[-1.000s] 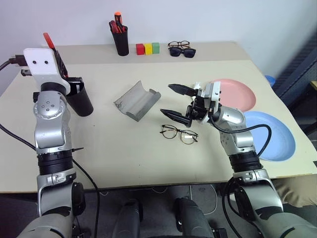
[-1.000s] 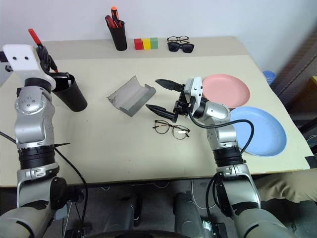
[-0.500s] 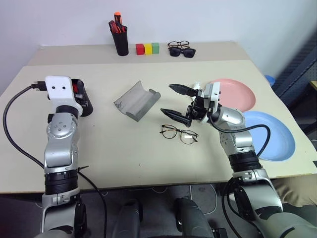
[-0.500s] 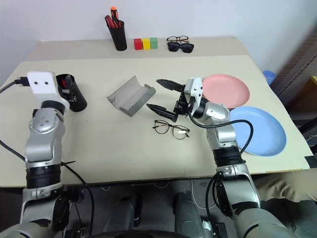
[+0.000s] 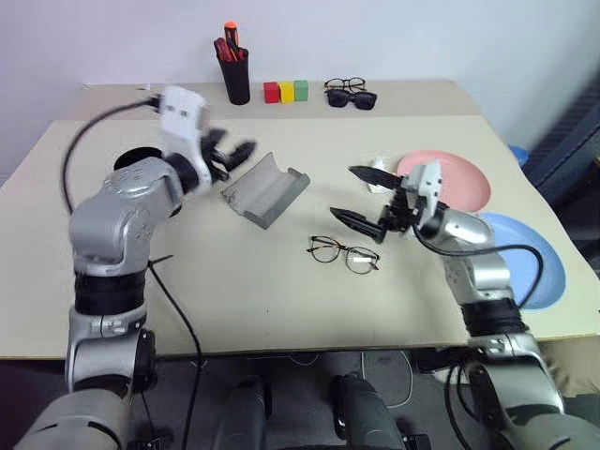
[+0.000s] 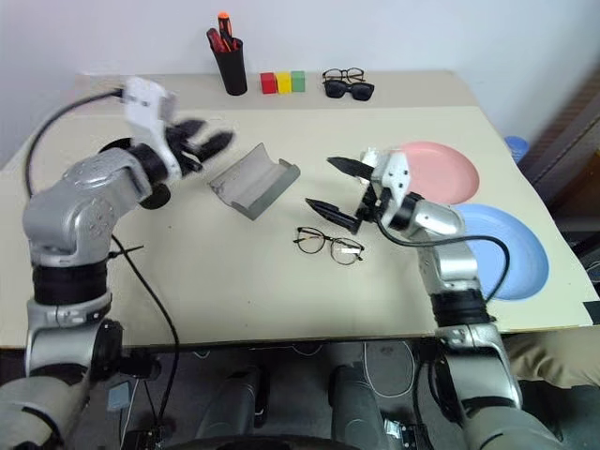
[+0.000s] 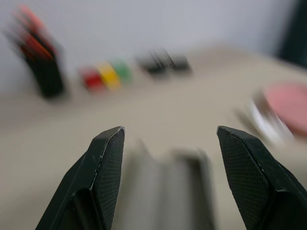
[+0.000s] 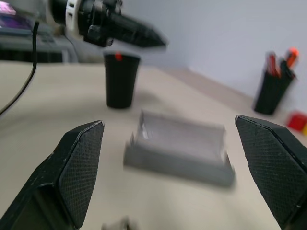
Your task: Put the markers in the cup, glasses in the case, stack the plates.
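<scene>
1. Left claw [image 5: 228, 153], a second ago clamped on the red marker above the cup [image 6: 128, 157], now hangs with its fingers apart and nothing between them, swung over from the table's [image 5: 281, 281] left edge toward the middle.
2. In my right wrist view a red tip [image 8: 118, 56] peeks over the cup's rim, so I judge the marker delivered and that part of the job done.
3. Right claw [image 5: 361, 194] stands wide apart and empty, as it did a second ago; it has slid a little toward the table's right edge and hovers just above and beside the glasses [image 5: 343, 253].
4. Wire-framed and untouched, the glasses lie flat on the table in front of the middle, nearer the front edge than the case [image 5: 265, 188] and apart from it.
5. Case, grey, lies open with its hollow facing up, at mid-table; my left claw now points across it, as the left wrist view suggests.
6. Pink plate [image 5: 459, 183] and blue plate [image 5: 539, 267] sit side by side near the right edge, slightly overlapping, not yet stacked.
7. Along the back edge stand the pen holder [image 5: 235, 81], coloured blocks [image 5: 286, 91] and spare eyewear [image 5: 350, 92], none of it my concern.
8. By my reading, the glasses come next: one claw to lift them, the other perhaps to steady the case.
</scene>
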